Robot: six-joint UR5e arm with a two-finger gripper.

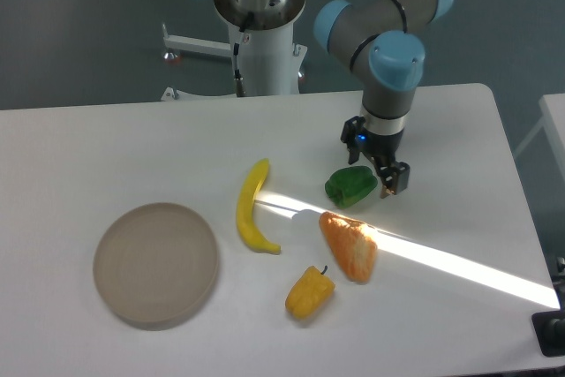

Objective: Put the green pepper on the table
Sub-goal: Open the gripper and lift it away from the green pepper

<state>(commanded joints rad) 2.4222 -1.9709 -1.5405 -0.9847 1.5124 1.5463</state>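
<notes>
Right of centre, the green pepper (350,186) lies on the white table (106,143), the claw (381,176) spread open beside it, holding nothing.

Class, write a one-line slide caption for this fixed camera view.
Gripper beside the green pepper on the white table, near banana and plate.

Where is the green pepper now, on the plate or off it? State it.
Off it. The green pepper lies on the white table, right of the banana; the round plate sits empty.
</notes>
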